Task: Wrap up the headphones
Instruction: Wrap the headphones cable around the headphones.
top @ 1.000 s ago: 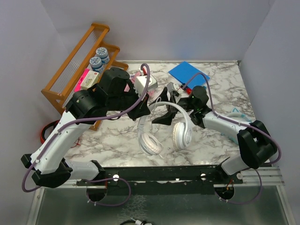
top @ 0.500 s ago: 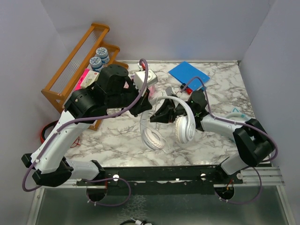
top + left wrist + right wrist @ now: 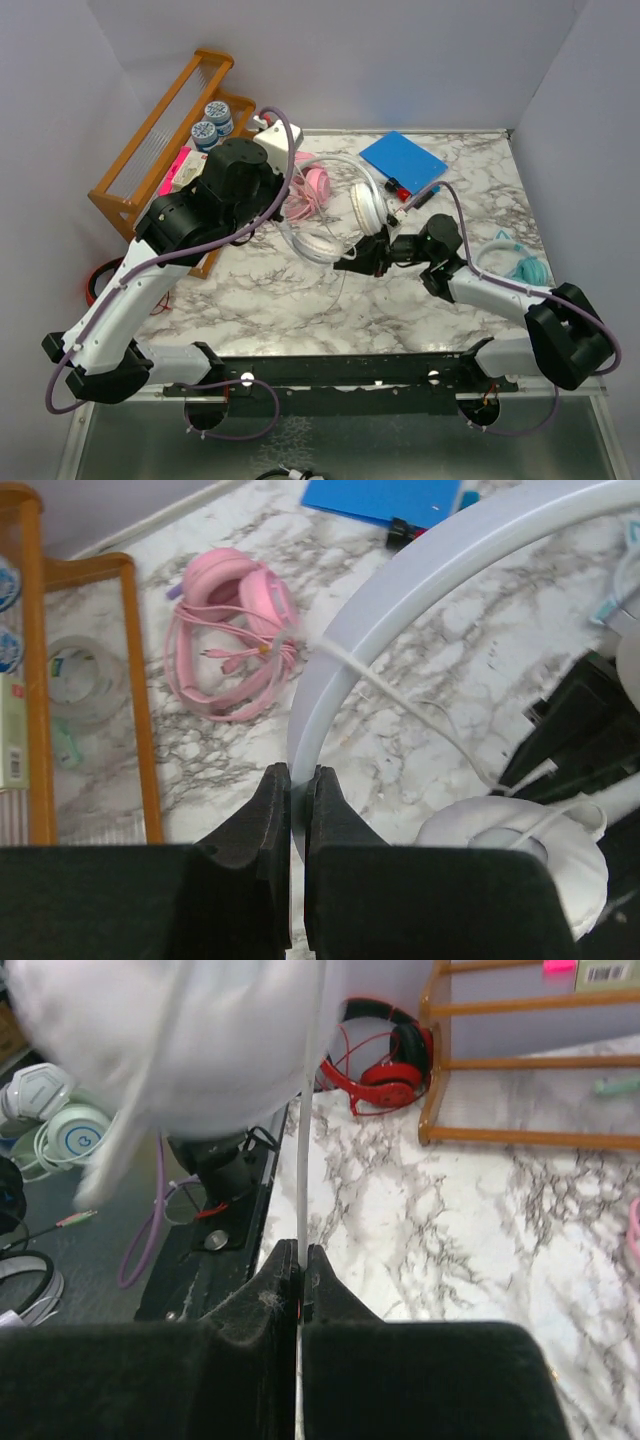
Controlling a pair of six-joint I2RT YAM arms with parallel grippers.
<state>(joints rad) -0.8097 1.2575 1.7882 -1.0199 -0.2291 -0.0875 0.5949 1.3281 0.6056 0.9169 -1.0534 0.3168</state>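
The left gripper pinches the white headphones by their headband, while the right gripper, just nearer, seems clamped on their thin cable, which runs far-left toward them.

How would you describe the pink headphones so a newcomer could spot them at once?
Find the wooden rack along the left side of the marble table. Just right of it, lying free on the tabletop, are the pink headphones. Unlike the white headphones gripped nearby, they are pink all over, with their cable gathered in loops against the cups.
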